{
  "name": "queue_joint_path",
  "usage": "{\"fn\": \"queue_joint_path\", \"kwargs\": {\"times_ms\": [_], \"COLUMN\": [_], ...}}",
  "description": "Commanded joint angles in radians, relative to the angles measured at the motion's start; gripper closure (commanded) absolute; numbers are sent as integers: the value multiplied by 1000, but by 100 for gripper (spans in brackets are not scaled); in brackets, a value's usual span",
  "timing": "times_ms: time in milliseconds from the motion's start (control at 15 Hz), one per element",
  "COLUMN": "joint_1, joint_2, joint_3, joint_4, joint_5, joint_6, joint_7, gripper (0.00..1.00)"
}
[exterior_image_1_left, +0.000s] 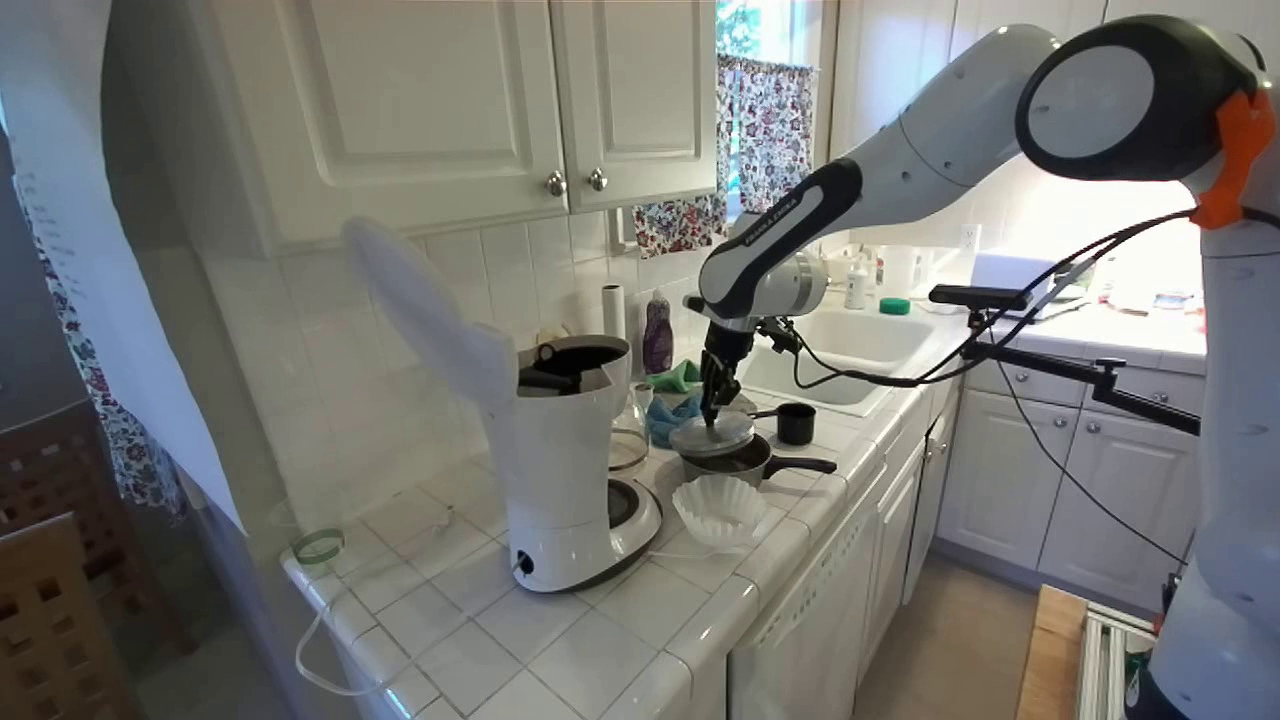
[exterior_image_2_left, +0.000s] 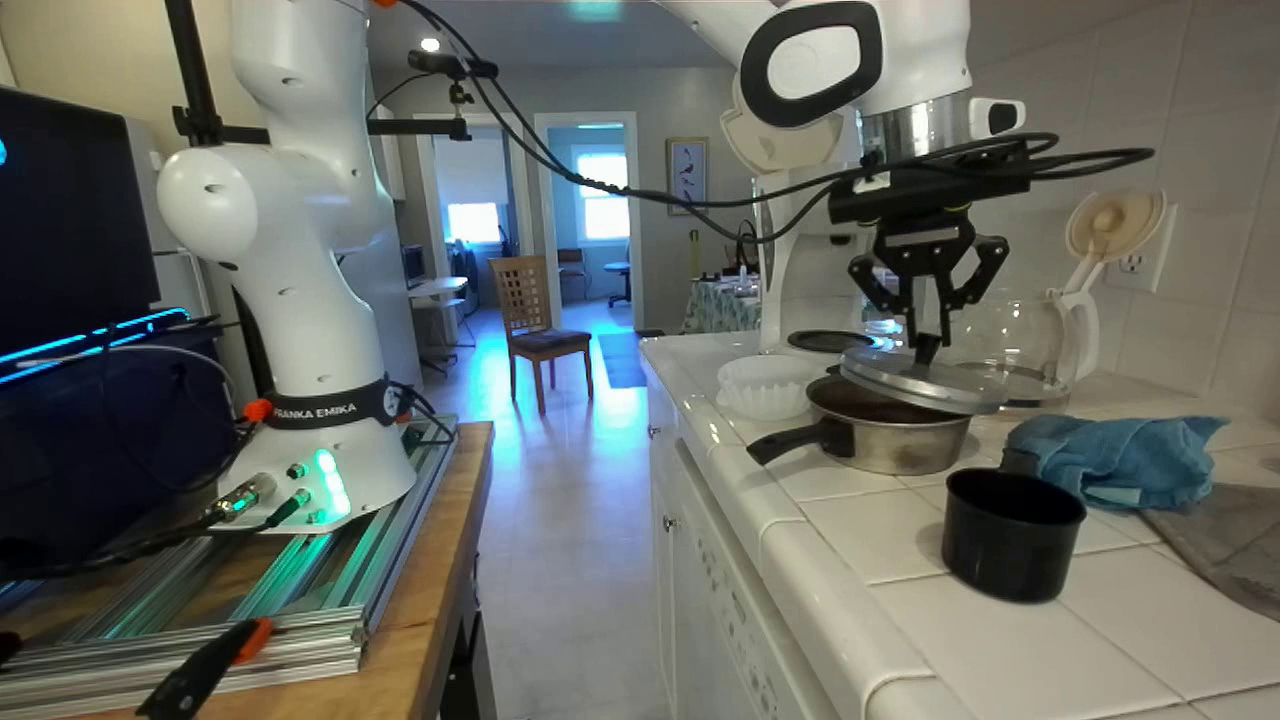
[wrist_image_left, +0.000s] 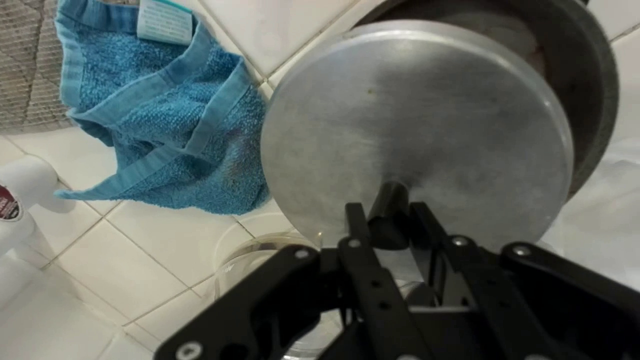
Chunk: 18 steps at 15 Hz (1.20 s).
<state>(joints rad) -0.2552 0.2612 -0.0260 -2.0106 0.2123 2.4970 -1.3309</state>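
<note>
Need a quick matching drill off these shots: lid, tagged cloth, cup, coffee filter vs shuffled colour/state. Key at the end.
Column 1
1. lid
2. tagged cloth
3. cup
4. coffee filter

Column 2
A. white, fluted
B. tilted, held by the gripper
C. black, standing upright
D. blue, rumpled

Pairs: 1-B, 2-D, 3-C, 4-A

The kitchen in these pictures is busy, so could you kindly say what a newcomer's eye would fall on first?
Probably the white robot arm stretched over the tiled counter, its gripper closed on the black knob of a metal lid tilted over the saucepan. Next might come the coffee maker, flap raised, and the crumpled blue cloth, both on the counter near the saucepan.
</note>
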Motion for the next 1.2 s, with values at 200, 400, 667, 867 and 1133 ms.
{"fn": "queue_joint_path", "kwargs": {"times_ms": [200,400,667,867,1133], "joint_1": [21,27,35,42,54], "joint_2": [-63,-61,-57,-63,-64], "joint_3": [-19,-23,-28,-33,-47], "joint_4": [-66,-62,-57,-71,-88], "joint_5": [-51,-70,-108,-136,-202], "joint_6": [-20,-27,-46,-19,38], "joint_7": [44,47,53,72,128], "gripper": [93,93,93,93,93]}}
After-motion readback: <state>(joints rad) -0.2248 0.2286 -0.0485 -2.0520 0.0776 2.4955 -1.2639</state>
